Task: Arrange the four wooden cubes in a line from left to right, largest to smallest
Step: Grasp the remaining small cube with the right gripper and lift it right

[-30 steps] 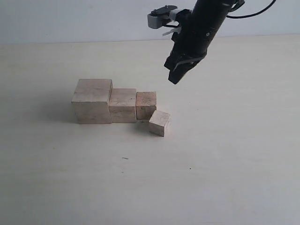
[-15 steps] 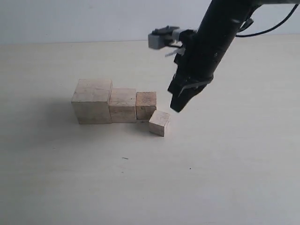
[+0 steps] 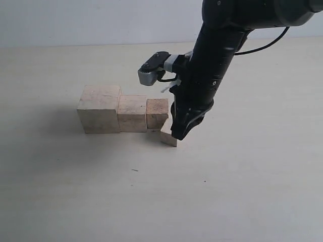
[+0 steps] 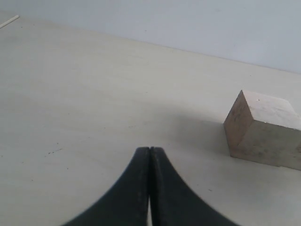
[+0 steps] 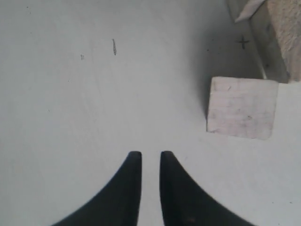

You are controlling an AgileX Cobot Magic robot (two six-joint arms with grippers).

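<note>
**Pale wood, one cube out of line**

The smallest cube [image 3: 166, 135] lies at the far end of the row from the largest cube [image 3: 99, 108], turned askew and forward of the line. The second cube [image 3: 132, 113] and third cube [image 3: 157, 112] run off from the largest cube face to face in falling size, so probably only this one needs squaring. All four are speckled raw wood with crisp edges. The right gripper [image 3: 178, 133] hangs low beside the smallest cube, jaws narrowly parted and empty, likely placed to nudge it. The left gripper [image 4: 149, 149], jaws pressed together on nothing, faces the largest cube from well apart.
</note>
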